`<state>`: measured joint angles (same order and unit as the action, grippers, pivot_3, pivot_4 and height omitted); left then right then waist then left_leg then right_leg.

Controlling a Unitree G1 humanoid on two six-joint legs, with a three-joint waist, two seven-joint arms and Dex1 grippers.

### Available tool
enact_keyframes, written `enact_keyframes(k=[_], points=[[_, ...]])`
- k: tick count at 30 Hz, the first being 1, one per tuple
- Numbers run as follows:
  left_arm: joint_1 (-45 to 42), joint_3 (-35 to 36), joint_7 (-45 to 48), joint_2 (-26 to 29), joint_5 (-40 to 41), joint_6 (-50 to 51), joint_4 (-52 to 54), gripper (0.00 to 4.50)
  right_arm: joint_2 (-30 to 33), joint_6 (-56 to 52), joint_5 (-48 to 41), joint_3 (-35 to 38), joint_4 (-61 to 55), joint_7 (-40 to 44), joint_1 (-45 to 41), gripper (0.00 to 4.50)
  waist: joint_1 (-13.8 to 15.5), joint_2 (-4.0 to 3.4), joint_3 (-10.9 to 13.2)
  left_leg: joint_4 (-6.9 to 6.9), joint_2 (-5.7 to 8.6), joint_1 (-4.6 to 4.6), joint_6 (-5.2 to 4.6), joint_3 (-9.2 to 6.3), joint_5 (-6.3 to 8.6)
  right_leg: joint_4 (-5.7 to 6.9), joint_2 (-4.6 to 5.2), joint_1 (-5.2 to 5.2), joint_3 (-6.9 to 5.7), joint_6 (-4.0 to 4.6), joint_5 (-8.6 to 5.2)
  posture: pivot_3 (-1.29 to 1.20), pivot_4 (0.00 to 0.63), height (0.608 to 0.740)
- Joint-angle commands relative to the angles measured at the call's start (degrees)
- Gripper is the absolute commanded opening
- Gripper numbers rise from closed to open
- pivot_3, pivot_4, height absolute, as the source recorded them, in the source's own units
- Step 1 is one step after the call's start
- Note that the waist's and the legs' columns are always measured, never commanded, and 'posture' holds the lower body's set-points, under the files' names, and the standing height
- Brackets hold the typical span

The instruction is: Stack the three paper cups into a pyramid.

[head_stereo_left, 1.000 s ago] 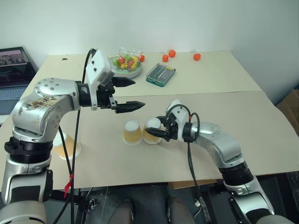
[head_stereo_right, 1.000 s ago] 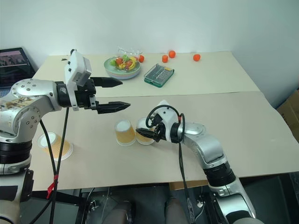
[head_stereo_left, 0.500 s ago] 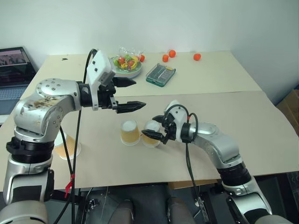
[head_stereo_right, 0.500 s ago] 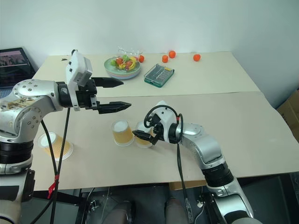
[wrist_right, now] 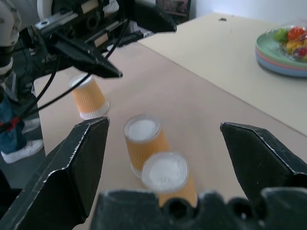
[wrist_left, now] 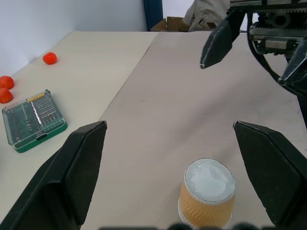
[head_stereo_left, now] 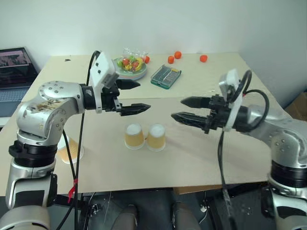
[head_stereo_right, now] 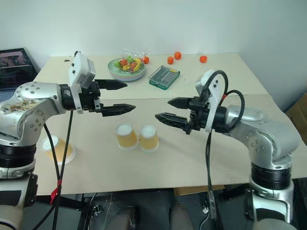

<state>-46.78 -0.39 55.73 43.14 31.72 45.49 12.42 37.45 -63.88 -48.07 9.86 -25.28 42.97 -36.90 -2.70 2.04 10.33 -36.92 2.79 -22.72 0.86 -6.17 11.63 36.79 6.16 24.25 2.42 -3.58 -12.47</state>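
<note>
Two of the three paper cups (head_stereo_right: pixel 137 137) stand upside down and touching at table centre, forming the pyramid's base row. The third cup (head_stereo_right: pixel 56 148), at nine o'clock from them beside the left arm, likely awaits placing on top. The left gripper (head_stereo_right: pixel 120 97) and right gripper (head_stereo_right: pixel 168 109) hang above the pair, both spread wide and empty.
</note>
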Motion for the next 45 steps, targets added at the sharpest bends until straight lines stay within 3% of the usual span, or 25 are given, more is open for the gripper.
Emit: enact_keyframes(k=[1, 5, 9, 14, 17, 20, 24, 28, 34, 45], points=[[0.3, 5.0, 0.8, 6.0, 0.3, 1.1, 0.8, 4.50, 7.7, 4.5, 2.5, -1.9, -2.0, 6.6, 3.8, 4.39, 0.0, 0.00, 0.0, 0.01, 0.01, -0.02, 0.00, 0.00, 0.00, 0.01, 0.00, 0.02, -0.01, 0.00, 0.00, 0.00, 0.150, 0.740], [3.2, 10.9, 0.3, 11.7, 1.7, 4.4, -0.9, 4.50, 8.3, 10.1, 5.7, -6.0, 1.6, 9.3, 3.3, 4.39, -0.8, 0.00, 0.0, 0.01, -0.06, 0.01, -0.05, 0.08, 0.03, -0.03, -0.03, 0.02, 0.01, -0.04, -0.03, 0.00, 0.150, 0.740], [11.7, 19.5, 2.5, 21.6, -0.5, 4.6, -3.5, 4.50, 6.7, 14.7, 8.0, -10.4, 7.3, 14.0, 0.1, 4.39, -1.5, -0.05, 0.1, 0.02, -0.12, 0.08, -0.05, 0.09, 0.03, 0.01, -0.06, 0.02, 0.02, -0.35, -0.22, 0.00, 0.150, 0.740], [20.6, 31.9, 2.6, 24.5, 3.1, 11.0, 0.4, 4.50, 4.1, 20.5, 12.6, -15.9, 15.7, 19.5, -4.8, 4.39, -0.9, -0.01, 0.1, 0.04, -0.19, 0.08, -0.05, 0.08, 0.04, -0.06, -0.12, 0.01, -0.01, -0.32, -0.21, 0.00, 0.150, 0.740], [30.8, 38.2, 4.0, 24.3, 1.1, 9.9, 4.0, 4.50, 2.1, 22.6, 14.1, -17.5, 19.2, 21.9, -7.3, 4.39, -0.7, -0.07, 0.1, 0.08, -0.21, 0.07, -0.01, 0.08, 0.06, -0.08, -0.12, 0.04, -0.01, 0.01, -0.02, 0.00, 0.150, 0.740], [35.3, 43.1, 3.1, 22.4, 2.9, 11.2, 6.4, 4.50, 1.1, 23.8, 15.2, -18.3, 21.0, 23.3, -8.5, 4.39, -0.4, -0.07, 0.2, 0.12, -0.27, 0.05, 0.02, 0.08, 0.07, -0.05, -0.13, 0.10, -0.01, 0.10, -0.01, 0.00, 0.150, 0.740], [44.5, 52.2, 1.9, 14.7, 4.4, 11.7, 12.2, 4.50, 0.3, 24.3, 14.6, -18.8, 21.7, 27.4, -9.7, 4.39, -0.1, -0.08, 0.2, 0.11, -0.45, 0.09, 0.14, 0.12, 0.14, -0.15, -0.21, 0.09, 0.00, 0.18, 0.04, 0.00, 0.150, 0.740], [51.7, 54.7, -3.0, 6.0, 1.6, 6.3, 15.8, 4.50, -1.7, 20.7, 6.6, -12.9, 20.1, 28.8, -10.8, 4.39, 0.2, -0.08, 0.2, 0.10, -0.65, 0.15, 0.39, 0.17, 0.29, -0.22, -0.49, 0.05, 0.02, 0.34, 0.08, 0.00, 0.150, 0.740], [57.4, 50.6, -8.4, -0.8, -2.9, -3.3, 16.9, 4.50, -2.4, 19.7, 3.4, -9.6, 17.7, 26.7, -10.6, 4.39, 0.6, -0.03, 0.1, 0.09, -0.92, 0.21, 0.54, 0.14, 0.37, -0.26, -0.82, 0.00, 0.02, 0.56, 0.10, 0.00, 0.150, 0.740], [58.9, 39.9, -16.5, -8.3, -8.2, -14.6, 13.8, 4.50, -1.2, 19.4, 3.9, -9.6, 15.9, 23.8, -9.6, 4.39, 0.4, -0.03, 0.1, 0.09, -0.96, 0.31, 0.54, 0.22, 0.38, -0.24, -0.86, -0.06, 0.05, 0.64, 0.11, 0.00, 0.150, 0.740]])
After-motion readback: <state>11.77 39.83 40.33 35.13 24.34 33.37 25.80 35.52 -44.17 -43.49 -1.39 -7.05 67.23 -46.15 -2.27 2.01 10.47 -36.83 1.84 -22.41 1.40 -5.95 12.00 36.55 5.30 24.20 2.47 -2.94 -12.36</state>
